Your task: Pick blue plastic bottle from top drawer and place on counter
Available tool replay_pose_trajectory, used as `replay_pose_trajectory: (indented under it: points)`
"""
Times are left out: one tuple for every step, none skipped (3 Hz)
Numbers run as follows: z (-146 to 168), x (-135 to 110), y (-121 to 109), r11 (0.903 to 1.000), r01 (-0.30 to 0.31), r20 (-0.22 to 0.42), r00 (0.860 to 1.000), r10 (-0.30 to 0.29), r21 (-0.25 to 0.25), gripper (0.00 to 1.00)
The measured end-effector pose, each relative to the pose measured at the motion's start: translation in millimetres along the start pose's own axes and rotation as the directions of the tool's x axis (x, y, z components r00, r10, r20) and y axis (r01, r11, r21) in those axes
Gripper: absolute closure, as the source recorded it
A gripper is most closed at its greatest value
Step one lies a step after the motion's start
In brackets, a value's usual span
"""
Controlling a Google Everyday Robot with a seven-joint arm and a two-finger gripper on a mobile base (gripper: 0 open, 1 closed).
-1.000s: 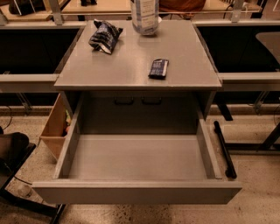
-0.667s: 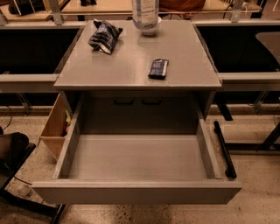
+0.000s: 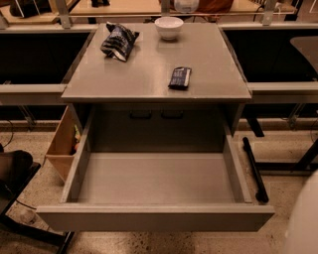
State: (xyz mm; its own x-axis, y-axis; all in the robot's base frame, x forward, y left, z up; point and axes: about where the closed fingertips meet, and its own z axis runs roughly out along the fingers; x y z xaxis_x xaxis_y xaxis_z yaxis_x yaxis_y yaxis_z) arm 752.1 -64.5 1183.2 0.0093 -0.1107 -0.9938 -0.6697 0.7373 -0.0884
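Observation:
The top drawer (image 3: pixel 154 218) is pulled fully open, and its grey floor holds nothing. The counter (image 3: pixel 149 74) is the grey cabinet top behind it. Only the rounded clear bottom of the blue plastic bottle (image 3: pixel 186 5) shows, at the picture's top edge above the counter's back, just right of a white bowl (image 3: pixel 169 27). The rest of the bottle is cut off. My gripper is out of view, so I cannot see what holds the bottle. A pale blurred part of my body (image 3: pixel 304 218) fills the lower right corner.
A crumpled dark chip bag (image 3: pixel 119 40) lies at the counter's back left. A small dark packet (image 3: pixel 180 77) lies right of the middle. A wooden box (image 3: pixel 62 149) stands left of the drawer and a black bar (image 3: pixel 254 168) on its right. Grey shelves flank the cabinet.
The bottle has moved from in front of the counter's back to the picture's top edge. The white bowl it was hiding now shows. The drawer and the other things have not moved.

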Motion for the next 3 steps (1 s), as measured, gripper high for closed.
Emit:
replay_pose_trajectory:
  points:
    - [6.1,21.3,-59.1,0.989,-0.036,-0.016,0.999,0.039,0.143,1.0]
    - [9.3,60.2,-105.8,0.9666,-0.08,-0.02,0.996,0.087,0.244,1.0]
    - [20.6,98.3,-134.0,0.9499,-0.105,-0.014,0.993,0.114,0.294,1.0]
